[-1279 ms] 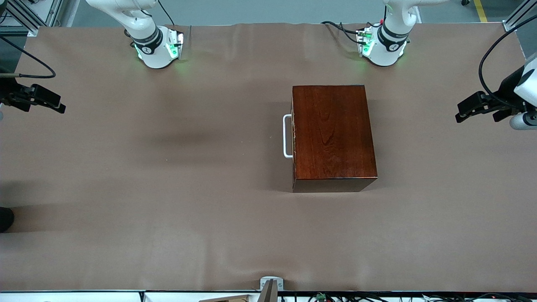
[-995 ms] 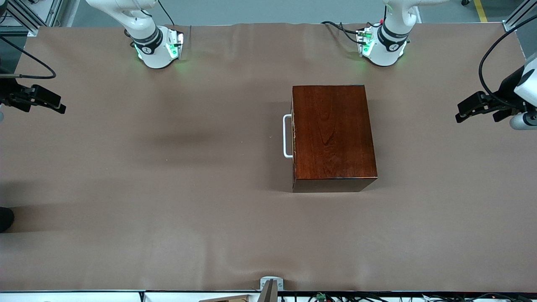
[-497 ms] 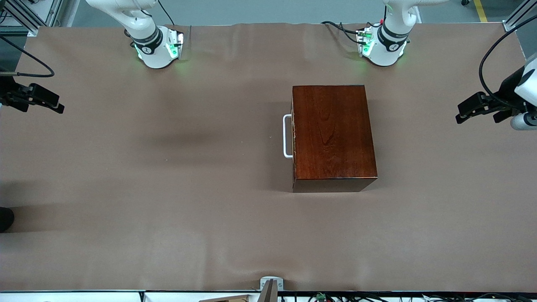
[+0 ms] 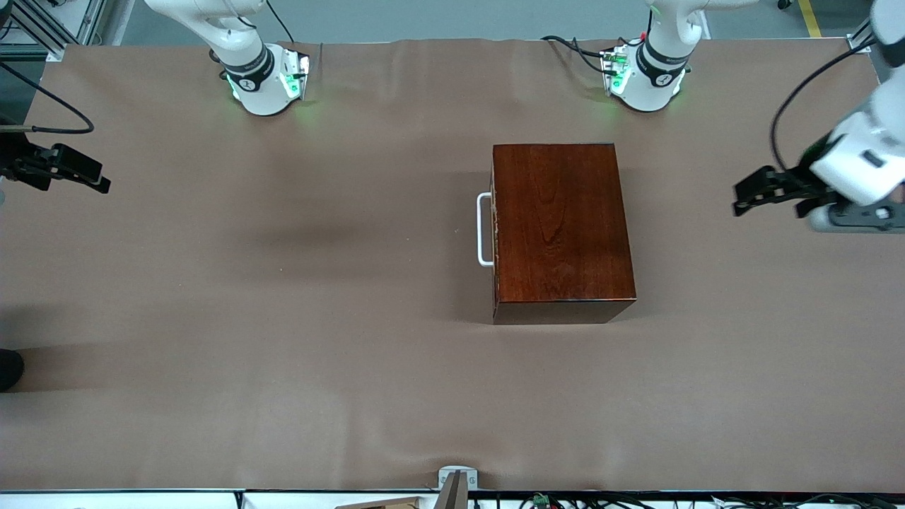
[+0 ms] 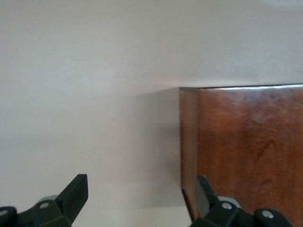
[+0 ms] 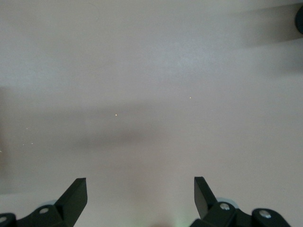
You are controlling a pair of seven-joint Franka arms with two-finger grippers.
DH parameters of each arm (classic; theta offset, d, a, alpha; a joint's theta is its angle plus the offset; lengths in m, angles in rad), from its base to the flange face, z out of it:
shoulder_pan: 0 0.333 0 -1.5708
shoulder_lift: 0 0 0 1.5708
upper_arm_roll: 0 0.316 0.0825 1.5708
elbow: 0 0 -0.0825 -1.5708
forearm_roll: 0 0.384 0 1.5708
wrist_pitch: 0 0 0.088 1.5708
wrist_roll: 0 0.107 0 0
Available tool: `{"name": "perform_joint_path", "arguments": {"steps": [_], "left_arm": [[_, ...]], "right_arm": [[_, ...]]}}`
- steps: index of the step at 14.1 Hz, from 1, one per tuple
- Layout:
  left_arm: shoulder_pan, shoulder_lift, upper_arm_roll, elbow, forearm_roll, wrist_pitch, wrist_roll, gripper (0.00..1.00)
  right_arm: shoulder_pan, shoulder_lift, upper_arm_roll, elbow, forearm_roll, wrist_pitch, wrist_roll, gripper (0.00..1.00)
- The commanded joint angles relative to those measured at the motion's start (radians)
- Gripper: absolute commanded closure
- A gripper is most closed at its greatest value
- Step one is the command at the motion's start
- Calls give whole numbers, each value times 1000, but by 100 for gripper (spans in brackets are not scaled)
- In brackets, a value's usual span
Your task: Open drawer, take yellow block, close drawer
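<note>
Since the earlier frame the left claw (image 4: 742,199) had swung inward from the table's edge toward the wooden box (image 4: 562,230), fingers spread wide, over the table (image 4: 283,318) at the left arm's end. The right claw (image 4: 99,180) waited, also spread, over the right arm's end.

The drawer (image 4: 494,230) sat shut; its white U-shaped bar handle (image 4: 483,230) projected at the box's 9 o'clock. Yellow block not visible, judged inside.

Judgement: the handle faces the right arm, so the pull likely suits that claw. Straddle the bar, draw straight. Glossy lacquer may slide on brown paper.
</note>
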Motion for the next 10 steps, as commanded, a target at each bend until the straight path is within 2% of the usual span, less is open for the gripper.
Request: {"name": "perform_joint_path", "arguments": {"steps": [1,7,10], "left_arm": [[-105,50,-27,52,3,2,-179,0],[-417,232,-27,214,0,21,-609,0],[-524,286,-25,228,0,100,-756,0]], "right_arm": [[0,12,2,23,-1,-16,8,0],[-5,12,2,24,-1,-13,8,0],[-5,12,2,24,-4,-8,8,0]]}}
